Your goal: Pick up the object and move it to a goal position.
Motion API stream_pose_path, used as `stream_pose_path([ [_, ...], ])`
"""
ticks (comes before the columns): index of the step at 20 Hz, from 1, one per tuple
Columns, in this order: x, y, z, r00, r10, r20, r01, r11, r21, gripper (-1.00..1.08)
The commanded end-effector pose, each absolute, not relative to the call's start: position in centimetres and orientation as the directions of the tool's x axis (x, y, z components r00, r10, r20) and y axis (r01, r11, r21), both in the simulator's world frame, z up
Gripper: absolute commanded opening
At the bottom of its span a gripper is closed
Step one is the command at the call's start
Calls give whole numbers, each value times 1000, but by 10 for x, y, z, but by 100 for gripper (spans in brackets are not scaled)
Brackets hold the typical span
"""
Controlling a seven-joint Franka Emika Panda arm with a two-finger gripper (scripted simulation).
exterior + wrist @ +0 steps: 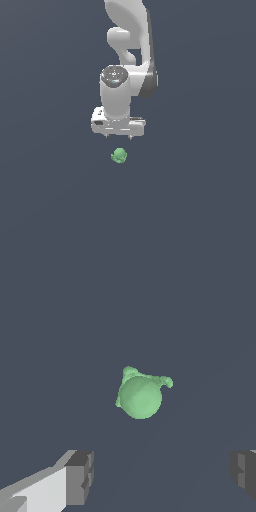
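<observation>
A simulated scene on a flat, featureless dark blue-grey surface (50,200) that fills both views; no edge of it shows, so it is hard to say whether it is a desk or a floor.

In the exterior view, a white robot arm (127,50) comes down from the top edge of the frame, where its upper part is cut off. Its wrist carries a dark round cap facing the camera, with faint pale marks on it too small to read. Below sits the wide white body of the claw (119,136). Only two tiny dark finger stubs poke out beneath that body; the rest of each finger is hidden behind it from this angle. No brand, label or legible writing appears anywhere.

The object (119,156), a small bright green lumpy blob, shows just below the claw in the exterior view, apart from it and not touched by either finger. It is much smaller than the claw body. Whether it rests on the surface or how far under the claw it lies cannot be judged, since there is no shadow.

In the wrist view the object (141,395) sits near the centre: a smooth round bulge with small knobbly bits jutting from one side. The two dark grey fingertips (80,477) are spread wide, one partly cut off at the frame edge, with nothing between them. The object lies beyond the tips, outside the gap.
</observation>
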State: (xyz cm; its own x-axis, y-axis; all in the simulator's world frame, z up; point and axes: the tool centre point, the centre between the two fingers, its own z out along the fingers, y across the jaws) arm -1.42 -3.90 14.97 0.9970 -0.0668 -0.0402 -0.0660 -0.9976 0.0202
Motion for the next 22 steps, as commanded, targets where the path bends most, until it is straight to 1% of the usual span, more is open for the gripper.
stream_pose_path([
  [1, -14, -39, 150, 997, -67, -40, -66, -998, 20, 100],
  [13, -13, -42, 159, 999, -45, -17, -44, -998, 50, 100],
  [22, -6, -41, 142, 993, -116, -12, -115, -993, 35, 100],
])
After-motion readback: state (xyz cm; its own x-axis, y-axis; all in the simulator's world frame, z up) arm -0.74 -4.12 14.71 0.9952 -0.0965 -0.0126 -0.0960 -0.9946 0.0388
